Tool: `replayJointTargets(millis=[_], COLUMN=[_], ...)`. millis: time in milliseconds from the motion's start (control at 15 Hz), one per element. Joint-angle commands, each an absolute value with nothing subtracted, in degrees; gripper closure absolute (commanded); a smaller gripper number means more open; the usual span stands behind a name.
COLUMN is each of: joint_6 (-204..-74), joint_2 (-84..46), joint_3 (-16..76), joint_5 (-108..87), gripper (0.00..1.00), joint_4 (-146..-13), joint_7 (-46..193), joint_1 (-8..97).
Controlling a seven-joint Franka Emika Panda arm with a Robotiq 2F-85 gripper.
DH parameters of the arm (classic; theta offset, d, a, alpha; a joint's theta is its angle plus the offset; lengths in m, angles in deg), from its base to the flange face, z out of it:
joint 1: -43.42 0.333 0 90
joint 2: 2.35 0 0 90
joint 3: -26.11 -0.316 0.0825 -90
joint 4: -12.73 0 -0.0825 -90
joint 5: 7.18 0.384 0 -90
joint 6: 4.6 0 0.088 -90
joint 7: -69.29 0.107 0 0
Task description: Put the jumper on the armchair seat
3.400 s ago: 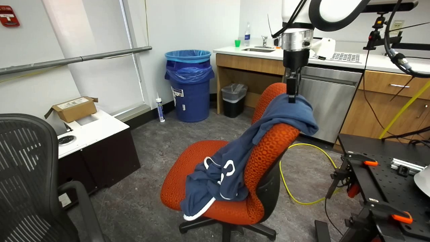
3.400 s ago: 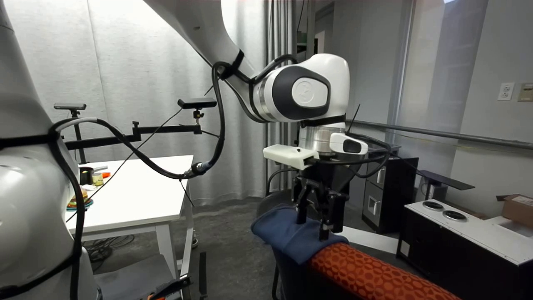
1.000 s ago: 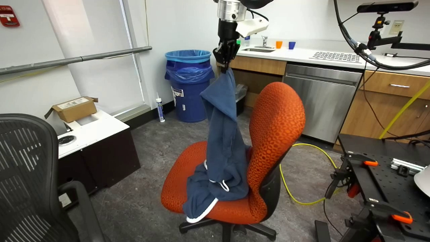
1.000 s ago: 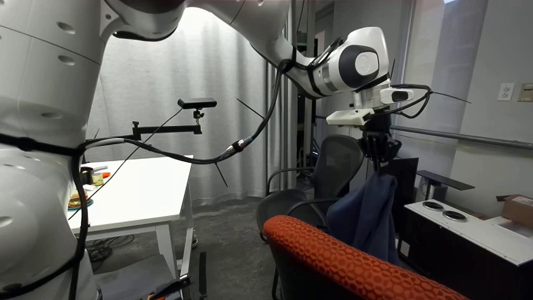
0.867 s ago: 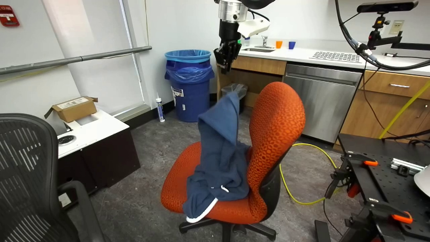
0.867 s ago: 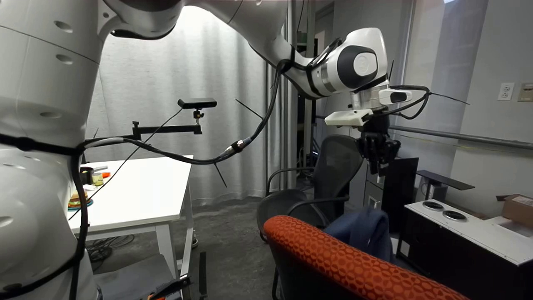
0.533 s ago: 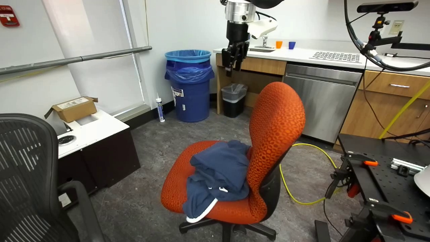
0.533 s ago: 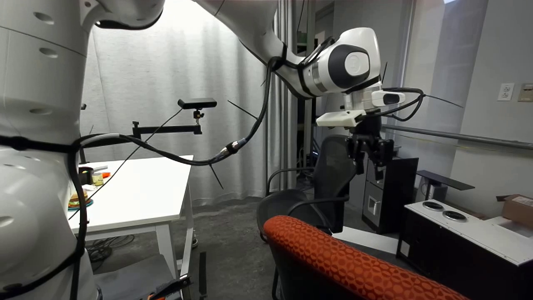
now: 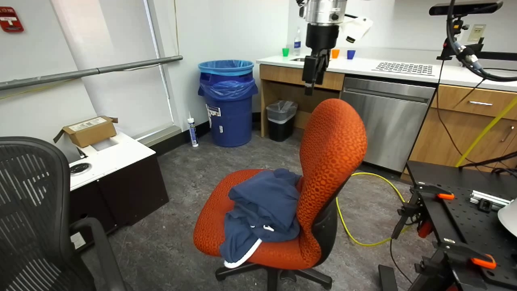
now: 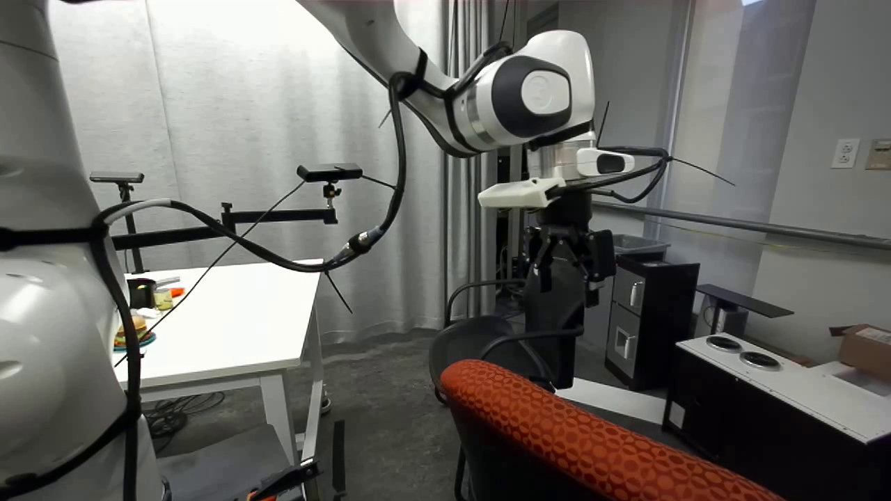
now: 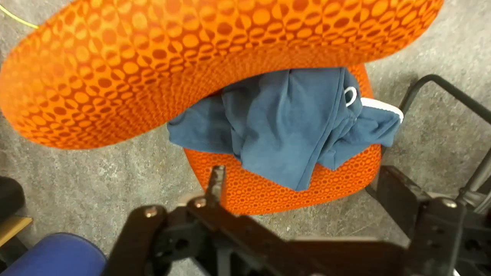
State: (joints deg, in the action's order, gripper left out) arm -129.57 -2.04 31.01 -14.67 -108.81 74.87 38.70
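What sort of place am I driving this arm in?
Most likely a lab or office room with a kitchenette: I see a white kitchen-style counter, a black mesh office chair and a perforated black table.

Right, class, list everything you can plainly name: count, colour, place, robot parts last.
jumper: 1, navy, on armchair seat
armchair seat: 1, orange-red, beneath jumper
mesh office chair: 1, black, near armchair seat
barrel bin: 1, blue, beside counter
wastebasket: 1, black, under counter
cups: 3, green, orange, blue, on counter
water bottle: 1, clear, on counter
dishwasher: 1, silver, under counter
caulk tube: 1, white and blue, near barrel bin
cardboard box: 1, brown, on burner unit
fire alarm: 1, red, on wall
table: 1, white, by curtain
robot arm: 1, white, above gripper
gripper: 1, black, open, above armchair seat
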Motion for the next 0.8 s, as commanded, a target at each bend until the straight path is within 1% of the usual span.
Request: replayJointTargets(millis=[0,67,267,733], joint_6=[-125.2,-127.1,-125.6,-125.7], joint_2=[11.4,3.5,9.3,10.1], joint_3=[30.5,30.6,30.2,30.2], joint_5=[-14.1,-14.6,-14.6,-14.6], gripper=[0.0,0.0,0.0,0.0], joint_4=[-121.4,-114.3,-119.7,-120.7], joint_7=[71.4,73.4,72.6,72.4], joint_1=[39.0,38.6,38.5,38.5])
